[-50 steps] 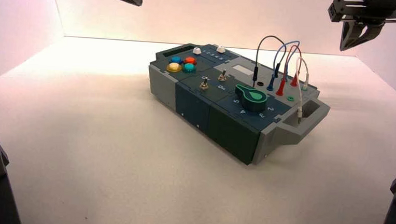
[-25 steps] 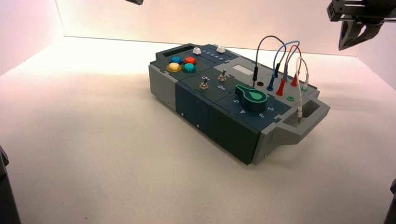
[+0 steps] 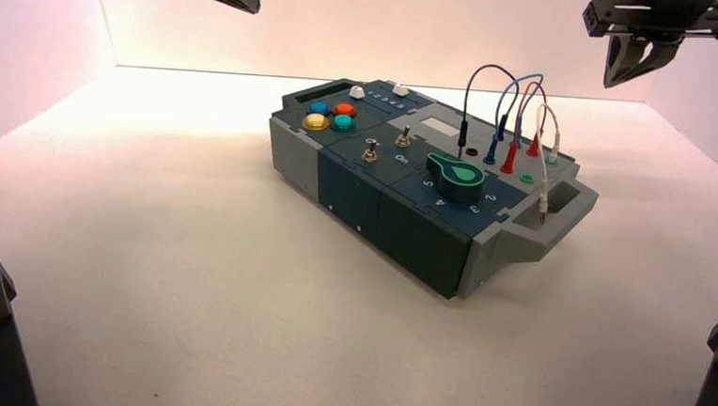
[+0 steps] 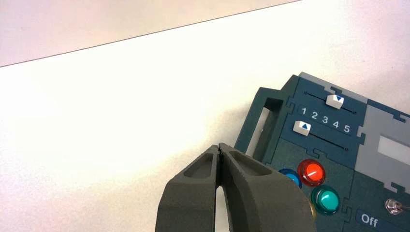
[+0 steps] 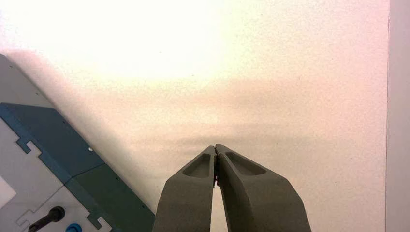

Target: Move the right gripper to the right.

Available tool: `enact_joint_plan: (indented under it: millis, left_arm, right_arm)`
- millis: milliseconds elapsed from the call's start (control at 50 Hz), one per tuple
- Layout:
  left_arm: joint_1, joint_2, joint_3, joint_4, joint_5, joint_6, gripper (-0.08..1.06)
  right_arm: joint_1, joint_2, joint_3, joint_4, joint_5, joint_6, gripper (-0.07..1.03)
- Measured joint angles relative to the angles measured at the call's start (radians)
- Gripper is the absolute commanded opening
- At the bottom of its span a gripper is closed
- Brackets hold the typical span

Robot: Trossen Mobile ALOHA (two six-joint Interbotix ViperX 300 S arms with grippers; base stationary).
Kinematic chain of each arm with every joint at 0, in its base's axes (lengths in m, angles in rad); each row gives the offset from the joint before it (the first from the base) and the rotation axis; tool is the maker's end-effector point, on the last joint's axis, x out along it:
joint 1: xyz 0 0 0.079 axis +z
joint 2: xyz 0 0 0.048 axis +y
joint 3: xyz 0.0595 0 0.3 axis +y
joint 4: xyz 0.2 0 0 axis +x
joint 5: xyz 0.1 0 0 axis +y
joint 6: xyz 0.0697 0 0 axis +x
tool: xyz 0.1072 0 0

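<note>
Right gripper, fingertips together and empty, hangs right of the box, toward the desk's far right corner, rightward travel seemingly unobstructed.

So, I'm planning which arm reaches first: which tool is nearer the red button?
Left, by the look of it. The left tool is above and just beyond the box's left end, near the red button; the right tool is out past the wires.
</note>
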Motion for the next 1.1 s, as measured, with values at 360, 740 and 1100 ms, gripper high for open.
enact_joint_plan:
  millis: [360, 740, 1100]
  left_arm:
    - [0.037, 0.000, -0.003, 0.008, 0.020, 0.020, -0.03]
    - [0.038, -0.006, -0.005, 0.009, 0.034, 0.040, -0.03]
    - [0.038, -0.006, -0.006, 0.008, 0.032, 0.057, -0.03]
  right_arm:
    - [0.000, 0.000, 0.000, 0.000, 0.000, -0.002, -0.02]
    - [-0.002, -0.011, 0.000, 0.000, 0.000, 0.000, -0.02]
    - [-0.002, -0.011, 0.002, 0.000, 0.000, -0.002, -0.02]
